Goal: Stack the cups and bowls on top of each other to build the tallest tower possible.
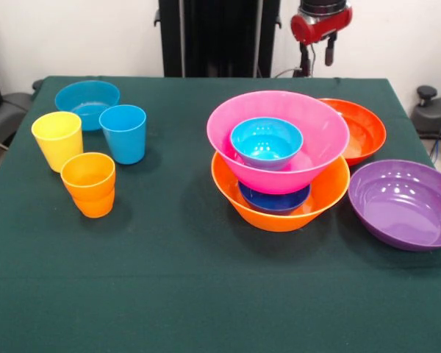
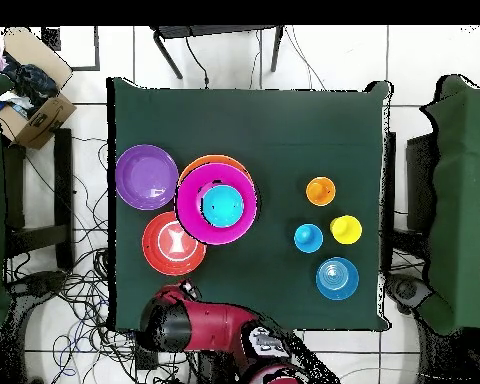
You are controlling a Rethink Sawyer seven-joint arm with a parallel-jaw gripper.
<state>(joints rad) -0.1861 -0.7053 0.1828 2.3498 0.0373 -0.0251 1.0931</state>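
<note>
Presently, my arm: drawn back at the table's far edge by the pedestal, well clear of every dish.
Gripper (image 1: 320, 51): only its red wrist and dark tips show at the top of the front view; I cannot tell how far it is open, and nothing seems to hang from it.
Tower (image 1: 279, 158): large orange bowl (image 1: 279, 209) as base, small dark blue bowl (image 1: 273, 198) inside it, large pink bowl (image 1: 278, 140) resting on that, small teal bowl (image 1: 266, 141) sitting in the pink one.
Loose bowls: red-orange bowl (image 1: 364, 129) behind the tower, purple bowl (image 1: 404, 202) beside it, shallow light blue bowl (image 1: 87, 103) across the table.
Cups: yellow cup (image 1: 57, 140), light blue cup (image 1: 123, 132) and orange cup (image 1: 89, 184) clustered near that shallow bowl, all upright.
Step in hand: between placements, I judge; tower partly built.
Next move: probably reaching for a loose piece and setting it centred, since the stack looks easy to tip.
</note>
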